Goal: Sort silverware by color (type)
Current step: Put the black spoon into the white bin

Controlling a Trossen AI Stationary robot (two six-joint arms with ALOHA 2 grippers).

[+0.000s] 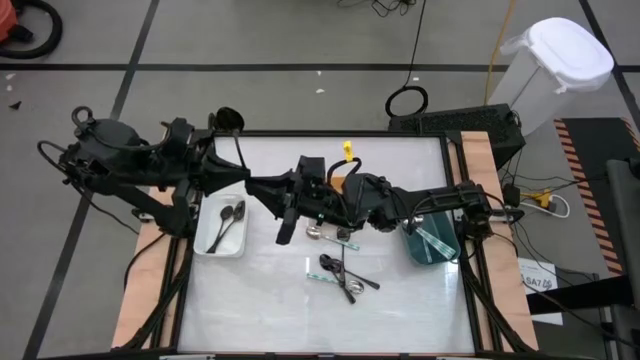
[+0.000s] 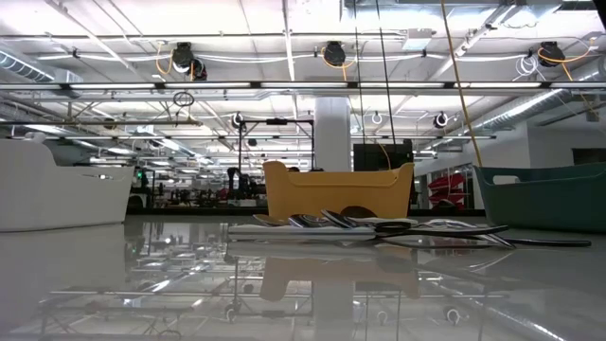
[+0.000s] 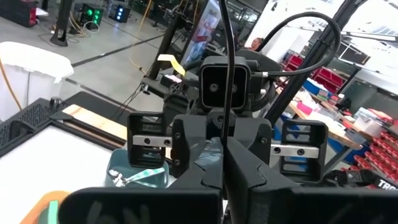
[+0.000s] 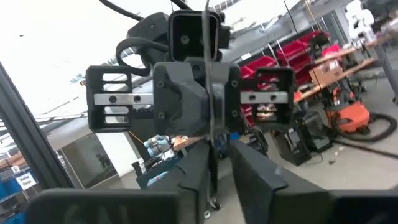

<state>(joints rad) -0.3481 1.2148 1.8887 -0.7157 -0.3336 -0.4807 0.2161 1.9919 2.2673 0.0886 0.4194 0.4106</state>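
Closest to us, low on the table (image 1: 400, 300): a loose pile of silverware (image 1: 340, 275), plus a few pcs just above it (image 1: 325, 235). So def not done yet. Sorted so far, afaict: two dark spoons (image 1: 230, 215) in the white bin (image 1: 205, 248) and a teal-handled piece (image 1: 432, 238) in the teal bin (image 1: 410, 245). The orange bin (image 2: 336, 189) sits mostly under the arms, so we can't see its contents.

Both arms meet over the table's left side. The left gripper (image 4: 210, 140) has its jaws clamped on a thin utensil (image 4: 208, 74). The right gripper (image 3: 225, 149) sits nose to nose w/ it, and we can't tell if its jaws are letting go of that piece or not. We'd guess under halfway, most pcs still to go.
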